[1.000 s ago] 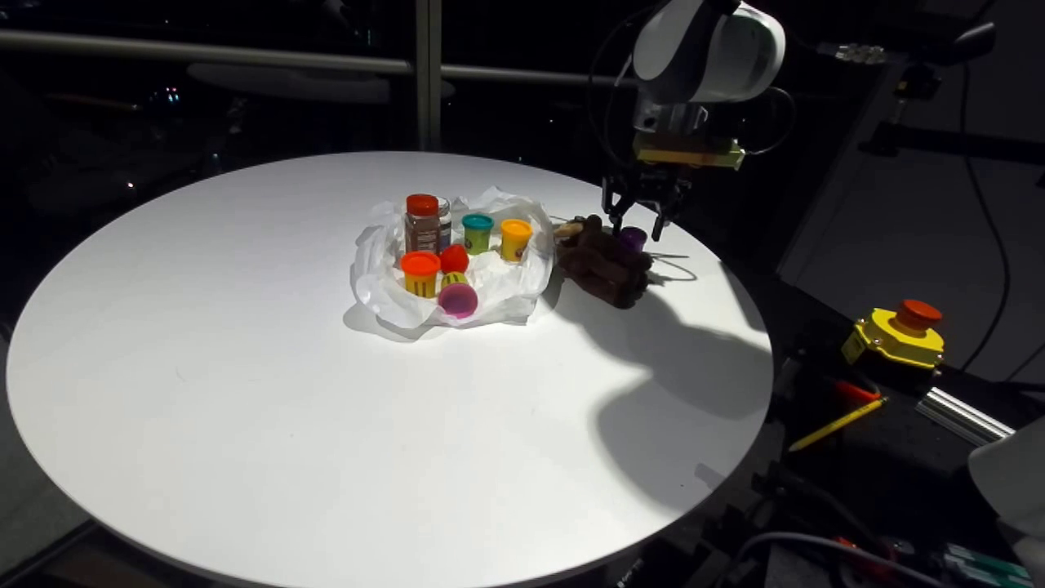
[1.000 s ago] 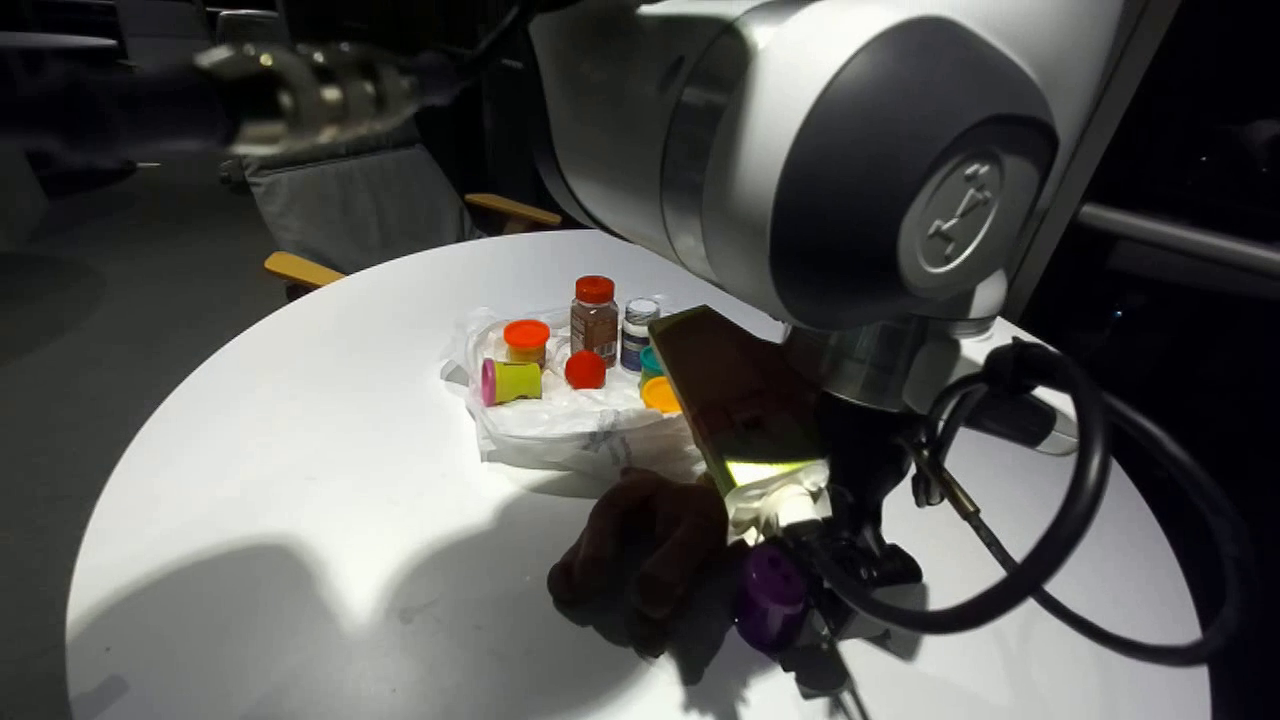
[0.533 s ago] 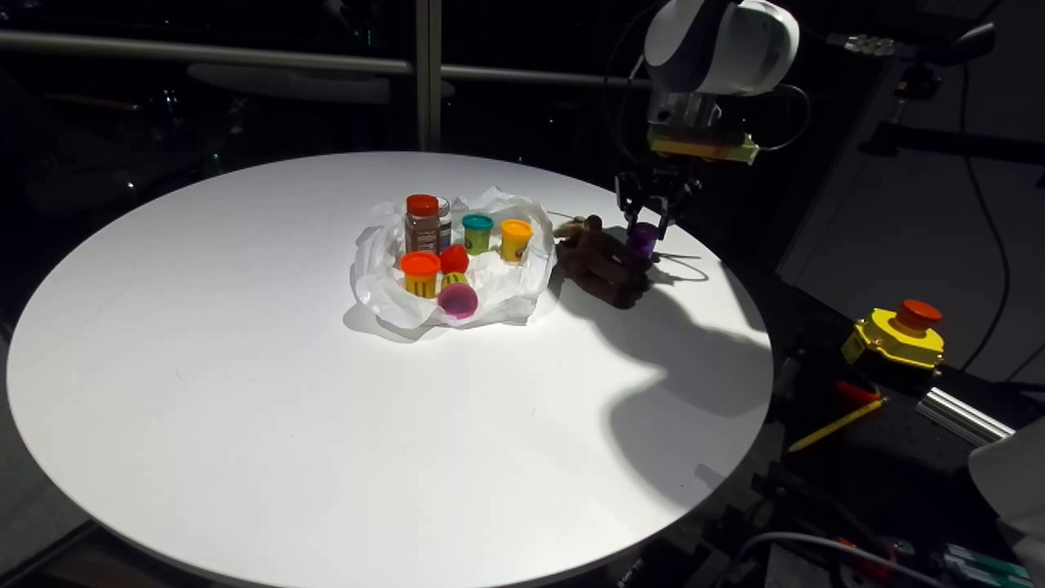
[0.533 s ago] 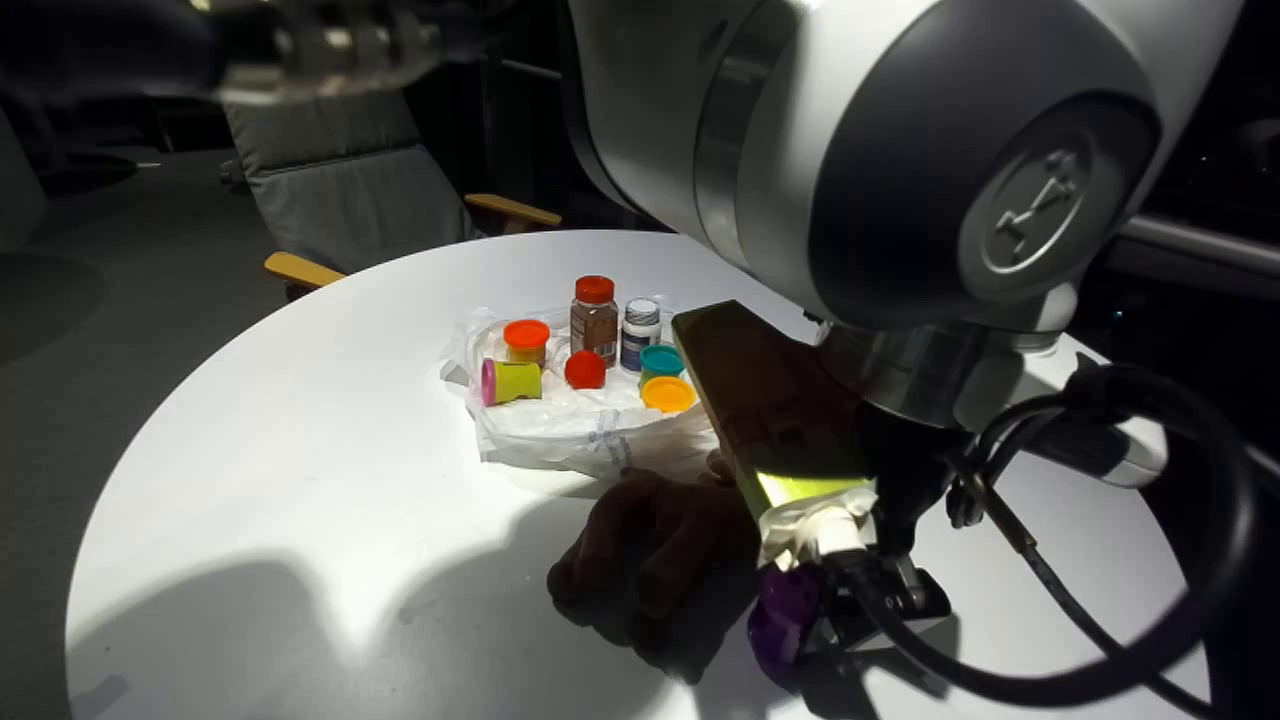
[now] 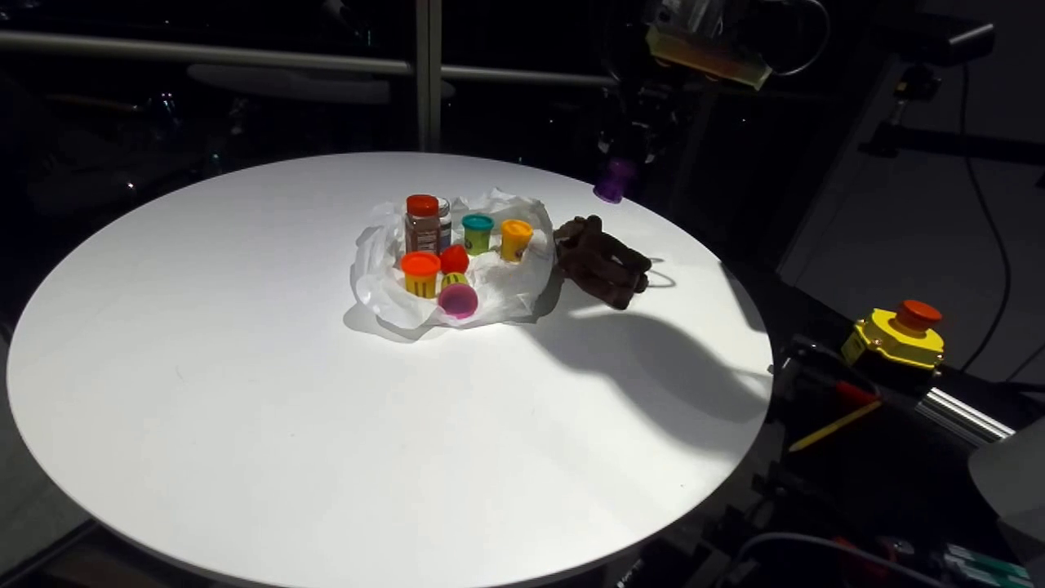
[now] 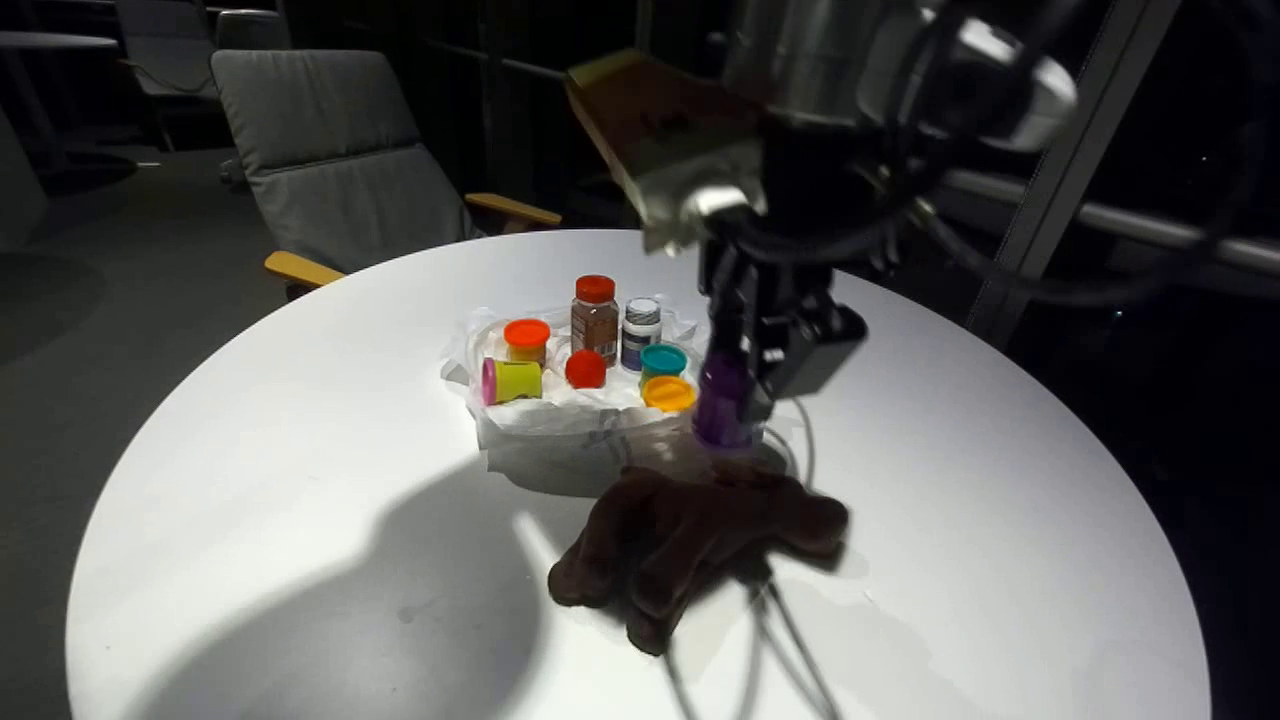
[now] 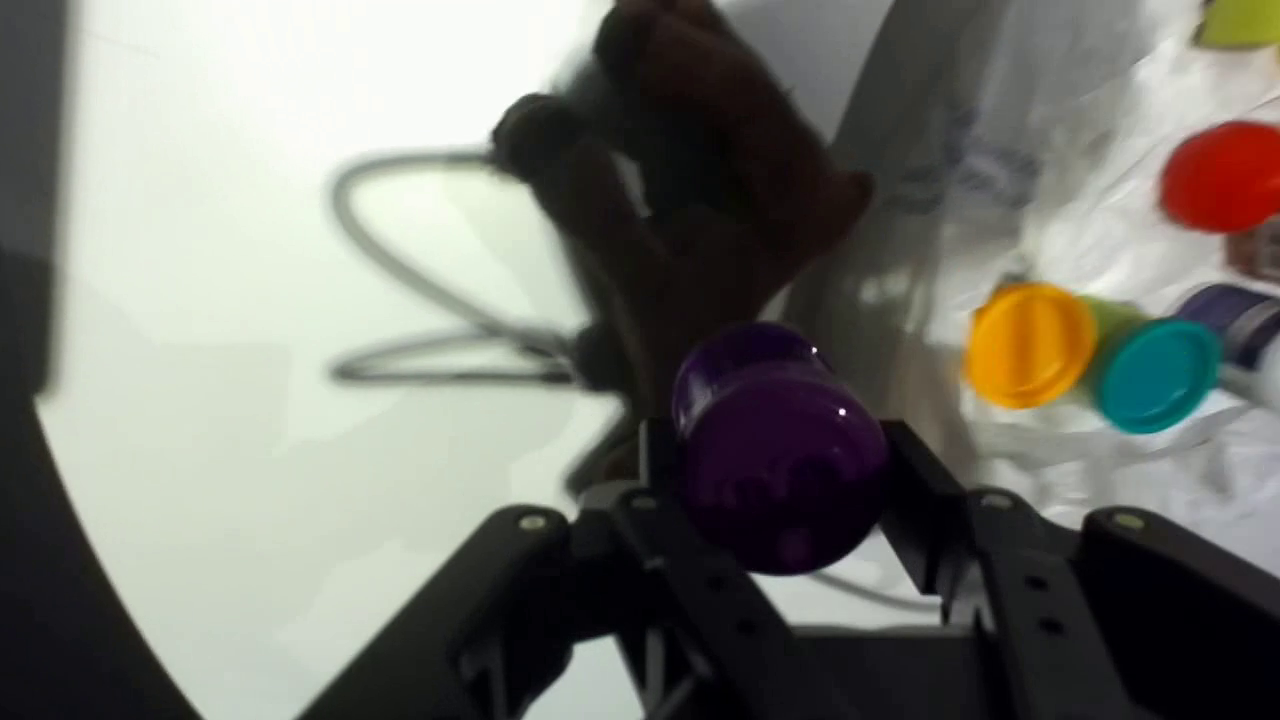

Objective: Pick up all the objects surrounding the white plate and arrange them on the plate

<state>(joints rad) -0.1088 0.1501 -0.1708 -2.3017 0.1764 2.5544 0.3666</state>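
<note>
Well, the fingers (image 7: 922, 495) are gripping the purple piece (image 7: 785, 465) by opposite sides; it's looking light, stiff, slick, its middle probably offering the surest hold.

Upright on the crinkled white plate (image 6: 545, 430) I see the red-capped jar (image 6: 595, 330), white-capped bottle (image 6: 640, 340), orange-lidded tub (image 5: 420, 277), teal-lidded tub (image 5: 477, 235) and yellow-lidded tub (image 5: 515, 240); a pink-ended tub (image 6: 513, 382) lies sideways near the rounded red piece (image 6: 585, 370). The brown plush toy (image 6: 690, 530) sprawls beside the plate; the purple piece (image 7: 785, 460) is tilted in midair.
</note>
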